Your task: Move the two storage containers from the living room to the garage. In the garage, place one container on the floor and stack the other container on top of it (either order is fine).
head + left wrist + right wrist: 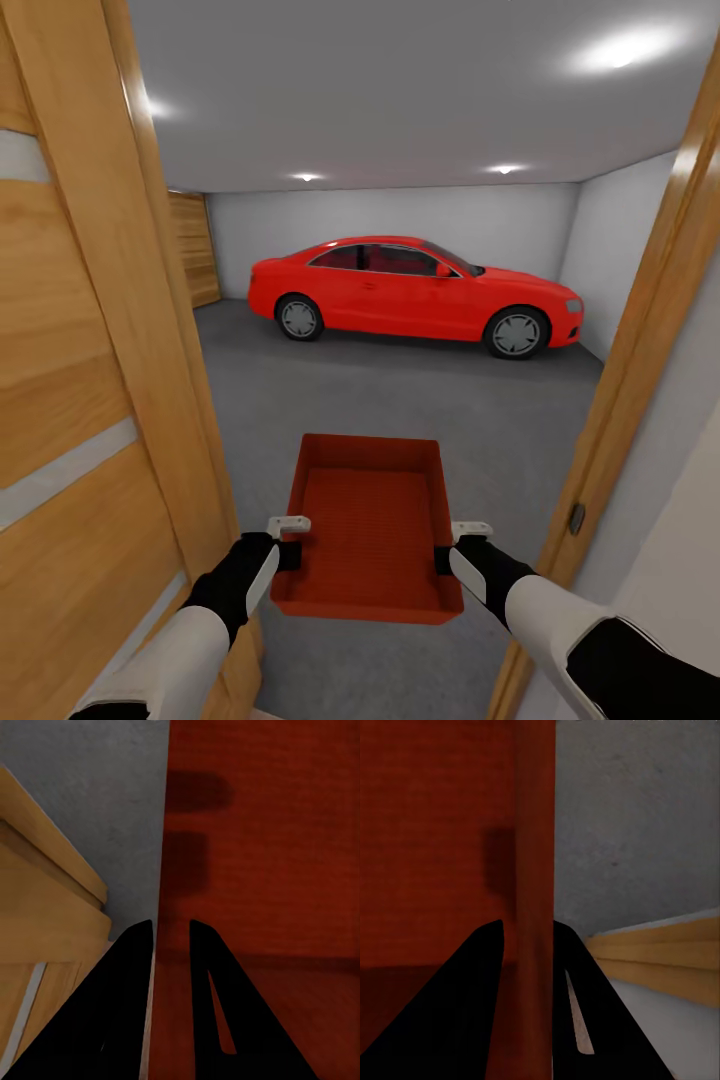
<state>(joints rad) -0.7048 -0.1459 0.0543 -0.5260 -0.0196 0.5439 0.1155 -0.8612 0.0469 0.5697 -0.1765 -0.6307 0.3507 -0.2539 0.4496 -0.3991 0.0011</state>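
Standing in a doorway, looking into the garage (400,215). Orange-red storage container (372,520) held out in front, level, open top up, above the dark grey concrete floor (400,400) just past the threshold. Gripped at both long side walls near the end closest to the robot.

Left hand (287,540) clamped narrow on the container's left wall; in the left wrist view, left hand (171,937) with one black finger (127,967) outside the wall and the other finger (217,975) inside over the ribbed red bottom (262,855). Right hand (452,545) likewise pinched onto the right wall; in the right wrist view, right hand (531,934) straddling the wall (535,832), one finger (472,975) inside the bin, the other (581,975) outside over grey floor (637,817).

Wooden door (70,380) with pale horizontal stripes swung open, close beside the left arm; its edge also visible in the left wrist view (45,915). Wooden door frame (640,350) close beside the right arm. Farther inside, a red car (415,295) parked side-on near the back wall, well apart from the container. Ceiling spotlights (505,168) lit above.
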